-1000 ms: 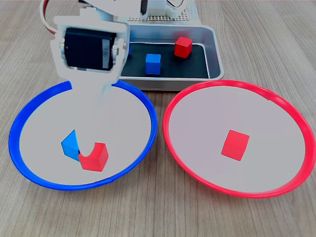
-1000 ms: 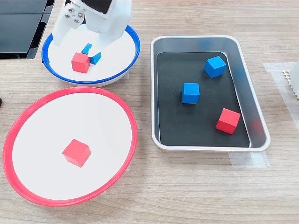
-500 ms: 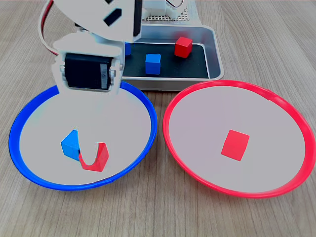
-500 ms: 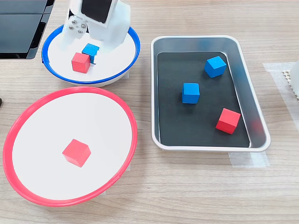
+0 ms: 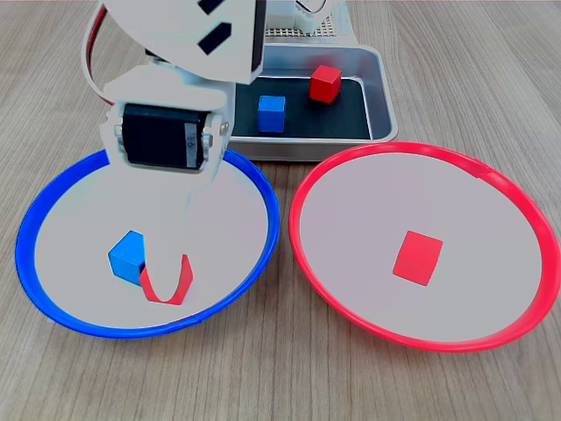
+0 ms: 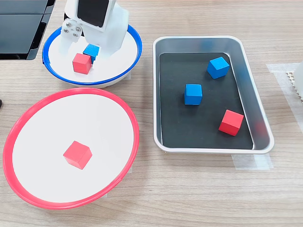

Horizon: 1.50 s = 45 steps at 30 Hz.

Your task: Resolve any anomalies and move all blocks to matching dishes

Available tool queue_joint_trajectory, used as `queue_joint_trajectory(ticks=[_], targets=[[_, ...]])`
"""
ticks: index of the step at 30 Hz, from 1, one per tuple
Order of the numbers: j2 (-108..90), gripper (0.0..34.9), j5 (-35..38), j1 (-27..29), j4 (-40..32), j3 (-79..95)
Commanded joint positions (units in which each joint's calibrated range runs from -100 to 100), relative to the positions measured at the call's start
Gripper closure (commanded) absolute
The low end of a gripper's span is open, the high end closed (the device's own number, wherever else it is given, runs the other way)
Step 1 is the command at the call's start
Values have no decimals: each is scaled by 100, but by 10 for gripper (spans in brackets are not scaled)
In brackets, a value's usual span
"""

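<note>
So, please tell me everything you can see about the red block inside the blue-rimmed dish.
The red block is a small matte cube, bright red with sharp edges, sitting flat on the pale inside of the blue-rimmed dish. A blue block stands right beside it, apparently touching. In the first exterior view a white finger covers its middle. Whether the fingers touch it cannot be told.

The arm's white body (image 6: 97,21) hangs over the blue-rimmed dish (image 6: 135,54), blocking its far side in the second exterior view. Inside, a red block (image 6: 81,63) and a blue block (image 6: 91,50) sit touching. The red-rimmed dish (image 6: 28,118) lies open around its single red block (image 6: 77,154). The worktop (image 6: 199,189) is bare between the dishes and the tray (image 6: 258,101).
</note>
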Motion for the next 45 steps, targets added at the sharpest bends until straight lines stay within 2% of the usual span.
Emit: queue_joint_trajectory(ticks=[1, 6, 13, 15, 21, 28, 33, 36, 37, 40, 42, 45], targets=[[49, 150, -15, 70, 5, -381], [211, 155, -5, 154, 21, -554], [313, 197, 44, 220, 96, -635], [330, 219, 78, 220, 104, -635], [236, 344, 190, 202, 162, -590], [-975, 346, 308, 4, 723, -126], [-2177, 346, 440, -533, 1144, 193], [-2689, 346, 547, -1210, 1136, 703], [-2732, 339, 586, -1596, 1094, 976], [-2459, 315, 611, -2048, 913, 1276], [-2245, 294, 689, -2133, 607, 1595], [-2092, 286, 835, -2104, 368, 1895]])
